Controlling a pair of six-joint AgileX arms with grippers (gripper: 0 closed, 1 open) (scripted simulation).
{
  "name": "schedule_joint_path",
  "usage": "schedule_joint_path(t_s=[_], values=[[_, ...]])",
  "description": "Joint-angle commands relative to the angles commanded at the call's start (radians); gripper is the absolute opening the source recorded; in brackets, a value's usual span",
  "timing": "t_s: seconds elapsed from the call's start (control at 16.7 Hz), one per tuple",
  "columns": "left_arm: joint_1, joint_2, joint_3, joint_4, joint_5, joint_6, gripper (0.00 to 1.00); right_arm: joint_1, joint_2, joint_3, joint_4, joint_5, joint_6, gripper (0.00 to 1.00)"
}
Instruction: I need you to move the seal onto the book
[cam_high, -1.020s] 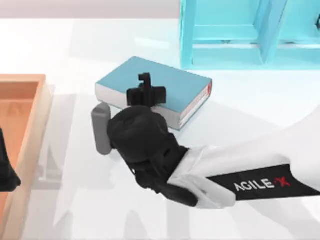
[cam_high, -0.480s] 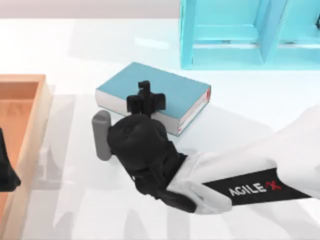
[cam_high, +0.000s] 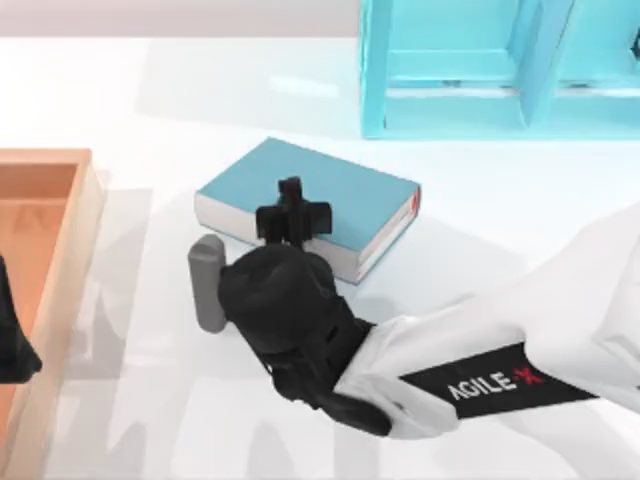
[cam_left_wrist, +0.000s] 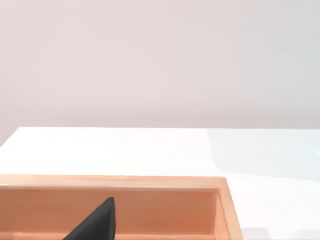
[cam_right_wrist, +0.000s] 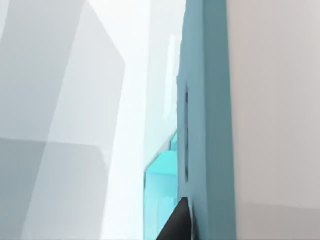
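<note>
The teal-blue book (cam_high: 345, 195) is held in my right gripper above the table's middle, its white page edges facing the front and a red mark at its right corner. My right gripper (cam_high: 290, 192) holds the book's front-left part, with its black wrist covering the book's near edge. The seal is hidden. My left gripper (cam_high: 12, 345) is parked at the far left edge, over the wooden tray.
A grey part of my right arm shows just left of the wrist, near the book's front-left corner. A wooden tray (cam_high: 70, 230) takes up the left side. A teal shelf unit (cam_high: 470, 70) stands at the back right.
The book, held in my right gripper, has moved toward the table's front. My right gripper and arm moved the same way with it. The left arm has not moved.
</note>
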Motion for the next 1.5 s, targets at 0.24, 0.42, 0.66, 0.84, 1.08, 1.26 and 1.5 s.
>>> schedule_joint_path(t_s=[0.24,0.42,0.66,0.84,1.08,1.26,1.5], values=[[0.000,0.000,0.000,0.000,0.000,0.000,1.00,0.000,0.000,0.000,0.000,0.000,0.000,0.38],[0.000,0.000,0.000,0.000,0.000,0.000,1.00,0.000,0.000,0.000,0.000,0.000,0.000,0.60],[0.000,0.000,0.000,0.000,0.000,0.000,1.00,0.000,0.000,0.000,0.000,0.000,0.000,0.90],[0.000,0.000,0.000,0.000,0.000,0.000,1.00,0.000,0.000,0.000,0.000,0.000,0.000,1.00],[0.000,0.000,0.000,0.000,0.000,0.000,1.00,0.000,0.000,0.000,0.000,0.000,0.000,1.00],[0.000,0.000,0.000,0.000,0.000,0.000,1.00,0.001,0.001,-0.001,0.000,0.000,0.001,1.00],[0.000,0.000,0.000,0.000,0.000,0.000,1.00,0.061,-0.031,-0.031,-0.063,0.049,0.060,1.00]])
